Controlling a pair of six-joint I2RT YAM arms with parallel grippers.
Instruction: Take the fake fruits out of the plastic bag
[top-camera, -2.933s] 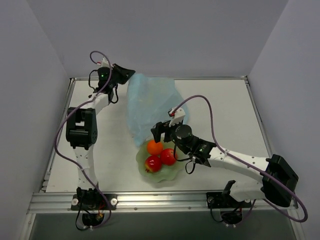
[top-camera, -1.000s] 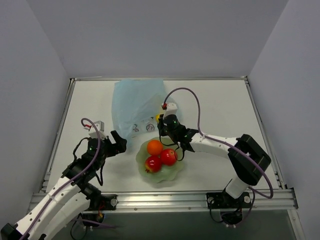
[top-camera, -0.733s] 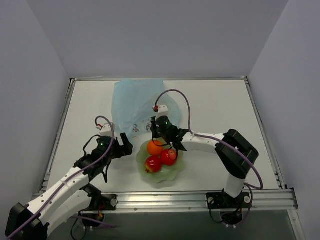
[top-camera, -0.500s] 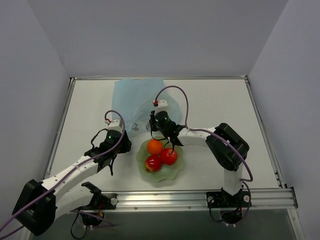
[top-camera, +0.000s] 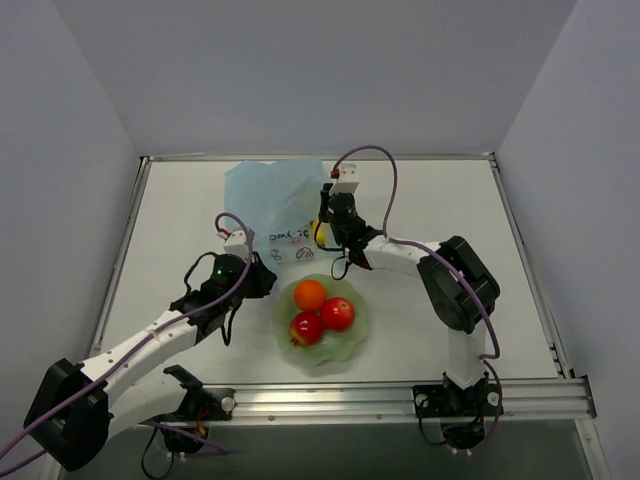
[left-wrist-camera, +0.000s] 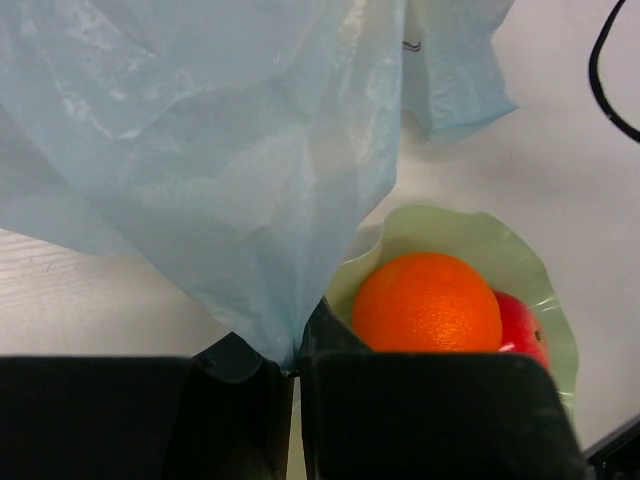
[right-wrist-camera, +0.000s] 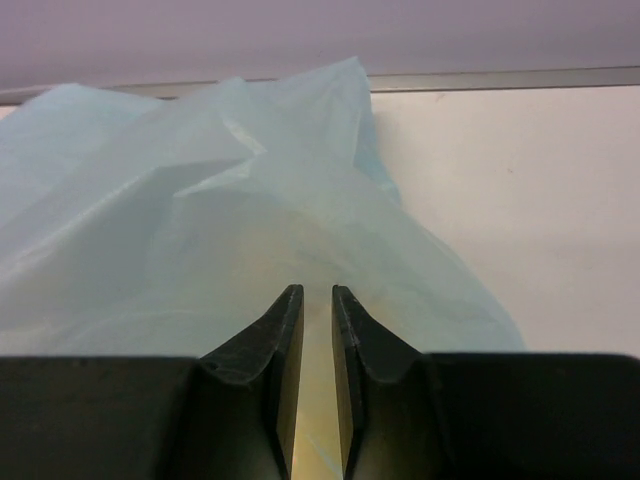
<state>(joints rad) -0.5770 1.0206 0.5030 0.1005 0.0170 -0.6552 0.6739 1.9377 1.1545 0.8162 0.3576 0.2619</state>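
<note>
The bowl (top-camera: 325, 351) holds the orange (top-camera: 309, 293) and two red apples (top-camera: 338, 313), out of the bag. Just left of the bowl, the left pincer (left-wrist-camera: 293, 350) is clenched on a gathered corner of the plastic bag (top-camera: 272, 200), likely anchoring it. Beyond the bowl the bag lies on the counter (top-camera: 440, 200), with a yellow fruit (top-camera: 318, 233) showing at its edge. There the right pincer (right-wrist-camera: 316, 295) is nearly closed; I cannot tell whether it grips film.
</note>
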